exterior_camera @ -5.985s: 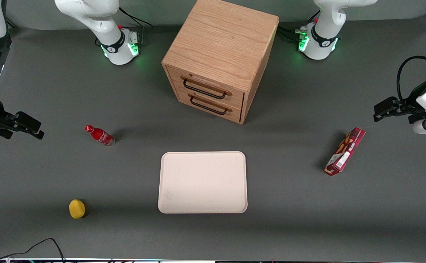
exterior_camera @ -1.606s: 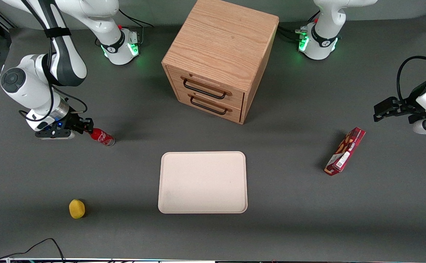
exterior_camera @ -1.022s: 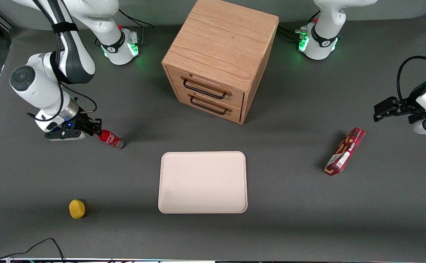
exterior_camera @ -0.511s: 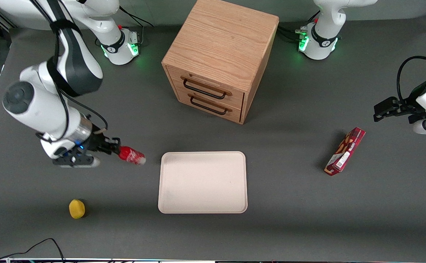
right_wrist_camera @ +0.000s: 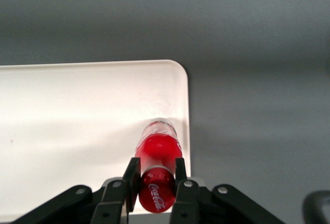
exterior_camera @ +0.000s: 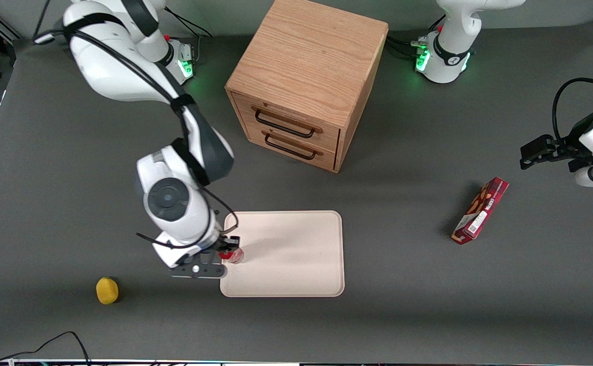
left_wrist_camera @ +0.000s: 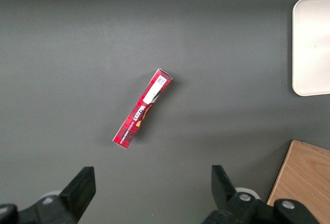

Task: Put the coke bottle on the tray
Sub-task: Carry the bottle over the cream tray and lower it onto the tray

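Red coke bottle (right_wrist_camera: 157,170) clamped in pincer (right_wrist_camera: 154,180), above cream tray (right_wrist_camera: 77,110) edge.

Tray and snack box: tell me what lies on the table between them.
Nothing: in the front view only bare grey table separates the tray from the snack box. The gripper holds the coke bottle over the tray's other end.
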You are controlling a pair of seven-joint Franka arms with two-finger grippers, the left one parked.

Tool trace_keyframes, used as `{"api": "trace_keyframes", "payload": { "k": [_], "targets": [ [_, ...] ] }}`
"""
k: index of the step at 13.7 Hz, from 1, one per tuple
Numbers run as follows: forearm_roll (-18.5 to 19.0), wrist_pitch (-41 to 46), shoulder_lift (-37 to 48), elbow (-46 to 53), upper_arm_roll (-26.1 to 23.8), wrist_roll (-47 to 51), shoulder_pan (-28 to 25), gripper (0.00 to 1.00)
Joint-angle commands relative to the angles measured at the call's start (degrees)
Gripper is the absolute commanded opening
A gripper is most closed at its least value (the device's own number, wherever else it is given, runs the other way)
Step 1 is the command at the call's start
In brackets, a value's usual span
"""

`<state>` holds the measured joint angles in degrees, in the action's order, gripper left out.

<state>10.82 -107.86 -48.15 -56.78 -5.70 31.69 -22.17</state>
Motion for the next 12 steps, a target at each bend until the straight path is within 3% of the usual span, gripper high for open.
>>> {"api": "trace_keyframes", "payload": {
  "k": [1,12],
  "targets": [
    [0.6,1.4,-2.0,5.7,1.6,0.9,-0.6,0.00],
    [-1.1,-4.7,-5.5,5.1,2.2,1.7,-0.8,0.00]
  ]
}}
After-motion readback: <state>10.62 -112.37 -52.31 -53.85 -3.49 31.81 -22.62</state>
